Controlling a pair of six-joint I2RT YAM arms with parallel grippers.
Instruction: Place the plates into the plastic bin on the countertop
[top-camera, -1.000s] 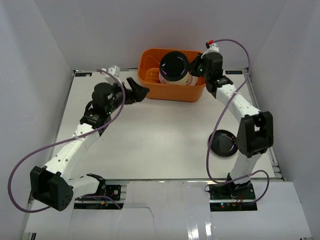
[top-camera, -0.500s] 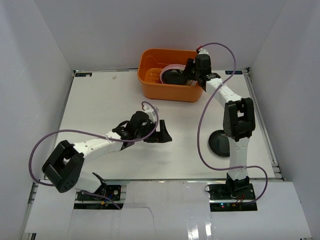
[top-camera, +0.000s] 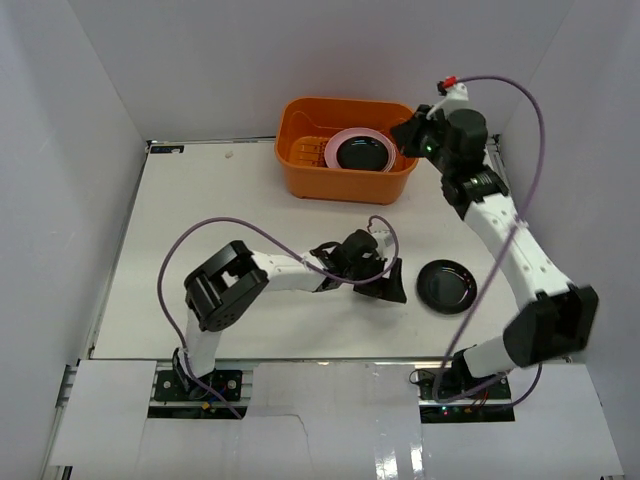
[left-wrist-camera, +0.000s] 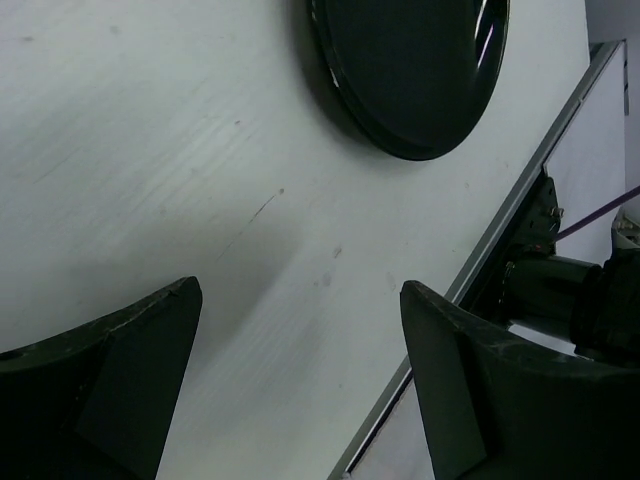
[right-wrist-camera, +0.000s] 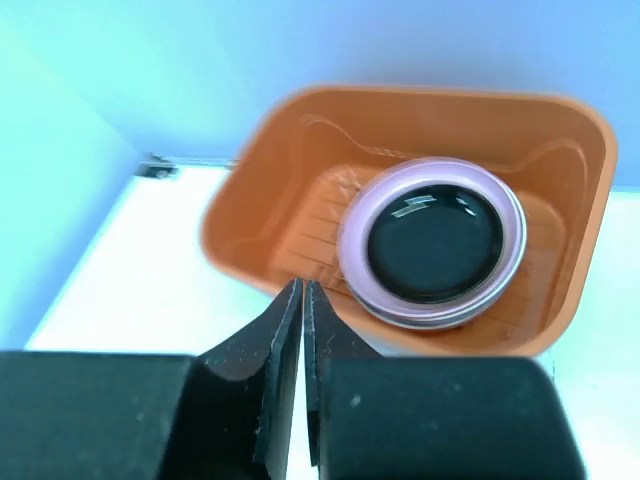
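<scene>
The orange plastic bin (top-camera: 300, 170) stands at the back of the white countertop (top-camera: 230, 210). In it a black plate (top-camera: 361, 153) lies on a pink plate (top-camera: 333, 146); the right wrist view shows the same stack, black plate (right-wrist-camera: 435, 240) on pink plate (right-wrist-camera: 352, 235), inside the bin (right-wrist-camera: 250, 210). My right gripper (top-camera: 408, 134) hovers by the bin's right end, shut and empty (right-wrist-camera: 302, 286). Another black plate (top-camera: 446, 286) lies flat on the right of the countertop. My left gripper (top-camera: 392, 281) sits just left of it, open and empty (left-wrist-camera: 298, 290), with that plate (left-wrist-camera: 410, 70) a little ahead of its fingers.
White walls close in the countertop on three sides. A thin dark edging (left-wrist-camera: 520, 200) runs along the right side near the loose plate. My right arm (top-camera: 515, 250) reaches over that right edge, and purple cables (top-camera: 200, 240) loop over the surface.
The black plate came down onto the pink one in the bin, and the right gripper drew back to the right, still shut. The left arm swung from beside the bin across to the loose black plate.
</scene>
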